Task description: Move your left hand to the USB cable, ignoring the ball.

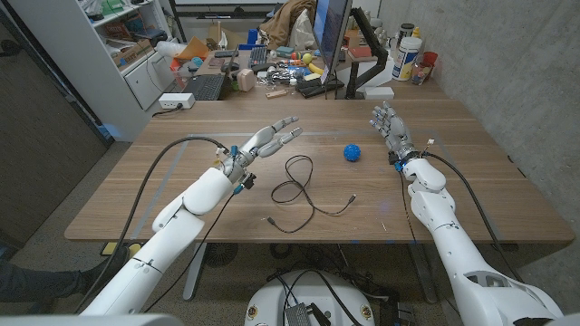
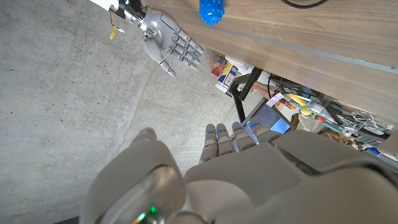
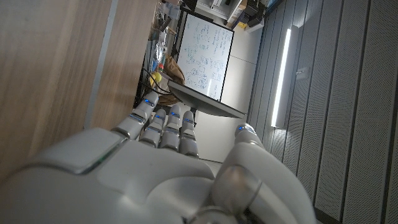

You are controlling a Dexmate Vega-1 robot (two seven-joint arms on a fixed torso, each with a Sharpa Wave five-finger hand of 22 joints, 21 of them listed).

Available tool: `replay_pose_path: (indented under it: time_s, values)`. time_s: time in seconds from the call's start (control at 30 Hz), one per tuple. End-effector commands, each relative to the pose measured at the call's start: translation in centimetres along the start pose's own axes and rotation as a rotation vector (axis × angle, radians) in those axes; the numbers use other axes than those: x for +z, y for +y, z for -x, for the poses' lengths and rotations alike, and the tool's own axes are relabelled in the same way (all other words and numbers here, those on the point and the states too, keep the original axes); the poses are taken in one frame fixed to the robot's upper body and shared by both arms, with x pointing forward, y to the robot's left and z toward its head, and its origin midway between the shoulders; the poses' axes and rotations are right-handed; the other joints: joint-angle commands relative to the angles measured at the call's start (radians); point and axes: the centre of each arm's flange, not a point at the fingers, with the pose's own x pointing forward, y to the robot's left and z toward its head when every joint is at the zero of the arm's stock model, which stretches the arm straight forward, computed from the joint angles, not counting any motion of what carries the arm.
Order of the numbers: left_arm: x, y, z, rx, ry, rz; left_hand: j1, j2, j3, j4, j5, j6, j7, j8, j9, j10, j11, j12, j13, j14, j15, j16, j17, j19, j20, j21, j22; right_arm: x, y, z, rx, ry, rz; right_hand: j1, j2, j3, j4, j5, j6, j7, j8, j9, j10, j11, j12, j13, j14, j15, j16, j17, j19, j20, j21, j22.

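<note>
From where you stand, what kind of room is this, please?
Probably an office or robotics lab. Behind the wooden table stands a cluttered desk with a monitor and a keyboard, beside white shelves. A whiteboard with writing shows in the right wrist view.

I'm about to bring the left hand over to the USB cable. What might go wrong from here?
1. The left hand is open well above the USB cable's loop; spread fingers may snag it and drag it.
2. The blue ball lies just past the cable; overshooting might knock it rolling.
3. The cable is thin and dark on the wooden table, so touch may be hard to judge.
</note>
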Motion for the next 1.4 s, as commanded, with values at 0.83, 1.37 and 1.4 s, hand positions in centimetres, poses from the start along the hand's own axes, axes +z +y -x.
replay_pose_path:
  time_s: [0.83, 1.37, 1.4]
  values:
    - [1.5, -2.3, -0.3, -0.051, 0.021, -0.214, 0.040, 0.023, 0.013, -0.014, -0.005, 0.036, -0.007, 0.015, 0.003, 0.019, -0.014, 0.001, 0.003, 0.016, -0.008, 0.001, 0.001, 0.008, 0.009, 0.003, 0.001, 0.3, -0.8, -0.3, 0.012, -0.007, -0.002, 0.001, 0.009, 0.000, -0.005, 0.006, 0.009, 0.002, -0.001, 0.003, 0.005, -0.001, -0.003, 0.005, 0.011, -0.001, -0.001, 0.003, 0.012, -0.012, -0.014, 0.006]
    - [1.1, -2.7, 0.0, -0.084, 0.023, -0.281, 0.057, 0.031, 0.019, -0.022, -0.008, 0.050, -0.014, 0.018, 0.004, 0.031, -0.020, 0.003, 0.003, 0.024, -0.013, 0.001, 0.001, 0.013, 0.013, 0.004, 0.001, 0.5, -0.4, -0.3, 0.003, -0.011, 0.004, 0.001, 0.011, -0.001, -0.006, 0.006, 0.010, 0.002, -0.001, 0.003, 0.004, -0.001, -0.003, 0.005, 0.013, -0.001, -0.001, 0.003, 0.015, -0.012, -0.019, 0.006]
    - [1.1, -2.8, 0.0, -0.085, 0.024, -0.292, 0.058, 0.031, 0.019, -0.022, -0.008, 0.052, -0.013, 0.018, 0.004, 0.031, -0.022, 0.003, 0.003, 0.024, -0.013, 0.001, 0.001, 0.014, 0.014, 0.004, 0.001, 0.5, -0.5, -0.3, 0.002, -0.011, 0.004, 0.001, 0.011, -0.001, -0.007, 0.006, 0.009, 0.002, -0.001, 0.003, 0.005, -0.003, -0.003, 0.005, 0.012, -0.001, -0.001, 0.003, 0.015, -0.012, -0.019, 0.006]
